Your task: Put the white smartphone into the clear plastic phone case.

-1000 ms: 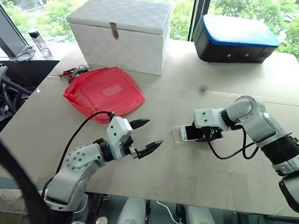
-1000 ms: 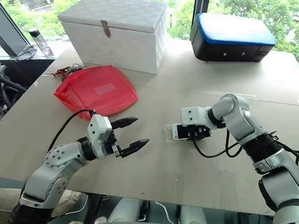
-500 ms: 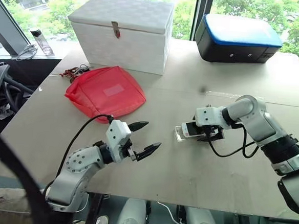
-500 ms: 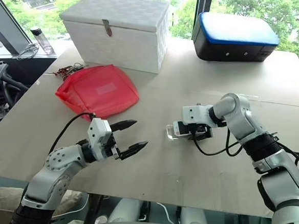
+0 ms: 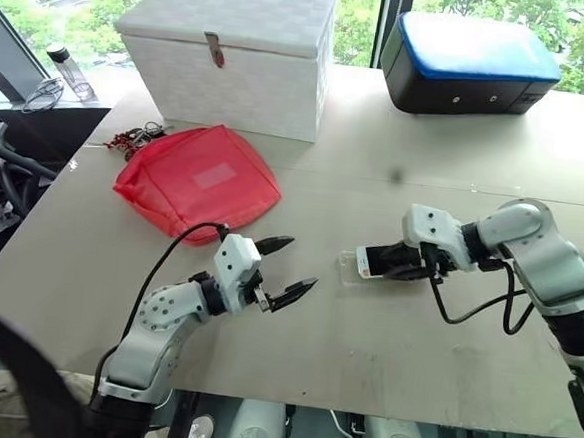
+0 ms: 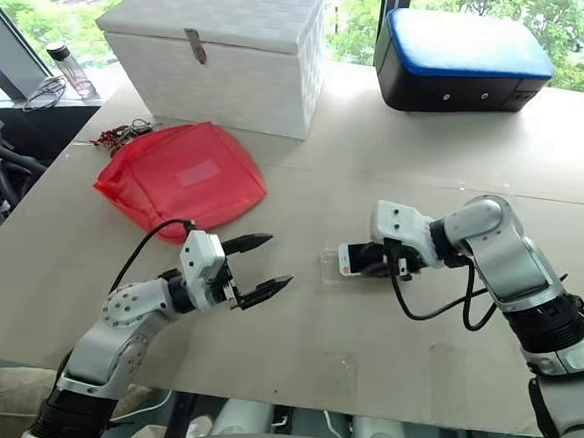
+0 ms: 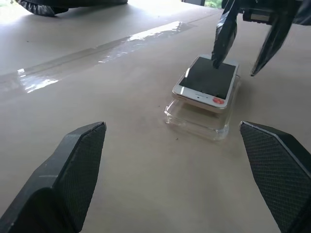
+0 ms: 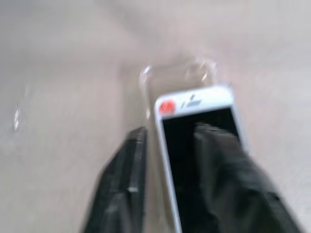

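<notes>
While the left fingers (image 5: pixel 282 270) gape empty, the white smartphone (image 7: pixel 207 82) – dark-screened – lies askew on the clear plastic phone case (image 7: pixel 196 118); right grip unclear.

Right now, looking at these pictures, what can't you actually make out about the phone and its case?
- Far end of the white smartphone: the right gripper fingers cover it in the head views.
- Whether the phone is seated in the clear plastic phone case: it lies tilted on the case; too small in the head views.
- The case rim in the right wrist view: motion blur smears it.
</notes>
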Tool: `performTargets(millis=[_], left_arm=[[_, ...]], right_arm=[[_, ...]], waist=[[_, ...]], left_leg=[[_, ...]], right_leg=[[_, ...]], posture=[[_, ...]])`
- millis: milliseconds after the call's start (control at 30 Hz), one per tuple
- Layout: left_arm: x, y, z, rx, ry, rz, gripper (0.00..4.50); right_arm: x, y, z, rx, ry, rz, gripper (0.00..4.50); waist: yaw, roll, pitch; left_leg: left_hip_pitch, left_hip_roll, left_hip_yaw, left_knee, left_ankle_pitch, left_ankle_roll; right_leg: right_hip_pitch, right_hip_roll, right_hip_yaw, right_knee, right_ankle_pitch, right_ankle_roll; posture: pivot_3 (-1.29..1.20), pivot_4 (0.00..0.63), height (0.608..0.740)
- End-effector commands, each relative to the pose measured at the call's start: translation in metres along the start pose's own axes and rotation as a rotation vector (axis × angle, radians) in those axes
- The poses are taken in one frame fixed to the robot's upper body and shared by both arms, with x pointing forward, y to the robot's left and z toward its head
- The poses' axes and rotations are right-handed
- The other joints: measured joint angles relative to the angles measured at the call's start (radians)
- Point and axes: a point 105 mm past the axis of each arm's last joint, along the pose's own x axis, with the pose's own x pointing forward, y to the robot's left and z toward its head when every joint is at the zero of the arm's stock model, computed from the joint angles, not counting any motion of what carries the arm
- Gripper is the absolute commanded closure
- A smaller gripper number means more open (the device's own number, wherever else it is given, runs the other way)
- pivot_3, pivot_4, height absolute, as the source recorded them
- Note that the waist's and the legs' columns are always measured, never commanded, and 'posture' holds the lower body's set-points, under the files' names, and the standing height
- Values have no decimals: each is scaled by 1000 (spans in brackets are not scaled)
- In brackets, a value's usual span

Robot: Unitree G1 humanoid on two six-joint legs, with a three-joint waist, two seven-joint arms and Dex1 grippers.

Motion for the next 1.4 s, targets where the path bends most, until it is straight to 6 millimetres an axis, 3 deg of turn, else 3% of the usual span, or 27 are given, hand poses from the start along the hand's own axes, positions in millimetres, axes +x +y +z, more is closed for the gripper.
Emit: performTargets(millis=[33, 133, 300, 700, 767, 933, 1033, 1167, 1400], left_arm=[[1, 0, 8, 27, -34, -10, 0], [0, -1, 10, 28, -37, -8, 0], [-1, -4, 10, 28, -38, -6, 0], [-2, -4, 10, 28, -35, -4, 0], [-2, -3, 10, 30, -35, -6, 0], [-2, -2, 9, 28, -34, -9, 0], [-1, -4, 9, 22, -34, -19, 0], [1, -6, 10, 18, -41, -25, 0], [2, -6, 12, 20, -40, -30, 0]], right_arm=[[-1, -15, 8, -9, -20, -103, 4442], [10, -15, -4, 21, -1, -105, 4442], [26, -8, -43, 59, 111, -69, 4442], [41, 23, -63, 124, 139, 23, 4442], [41, 23, -58, 129, 98, 11, 4442], [20, 15, 18, 213, -304, 20, 4442], [8, 6, 40, 202, -379, -19, 4442], [6, -18, 39, 105, -283, -158, 4442], [14, -46, 1, -67, -39, -196, 4442]], waist=[[2, 0, 0], [6, 0, 0], [5, 0, 0], [4, -3, -2], [4, -3, -3], [-2, -2, 0], [0, -1, 0], [3, -1, 0], [1, -1, 0]], left_leg=[[0, 0, 0, 1, 0, 0], [0, 0, 0, 3, 0, 0], [1, -1, 0, 3, 0, 0], [22, 0, -1, 3, 0, 0], [23, 0, -1, 3, 0, 0], [22, 0, -2, 3, 0, 0], [18, 1, -1, 3, 0, 0], [16, 1, -1, 1, 0, 0], [15, 0, 1, 2, 0, 0]], right_leg=[[0, 0, 0, 0, 0, 0], [2, 1, -1, 0, 0, 0], [3, 2, -1, 0, 0, 1], [24, 3, -2, -1, 0, 1], [24, 3, -2, 0, 0, 0], [24, 2, -1, 0, 0, 0], [19, 2, 0, 2, 0, 0], [17, 2, -1, 0, 0, 0], [16, 3, 0, 0, 0, 1]], posture=[[0, 150, 740], [0, 150, 740], [0, 150, 740], [0, 150, 740], [0, 150, 740], [0, 150, 740], [0, 150, 740], [0, 150, 740], [0, 150, 740]])
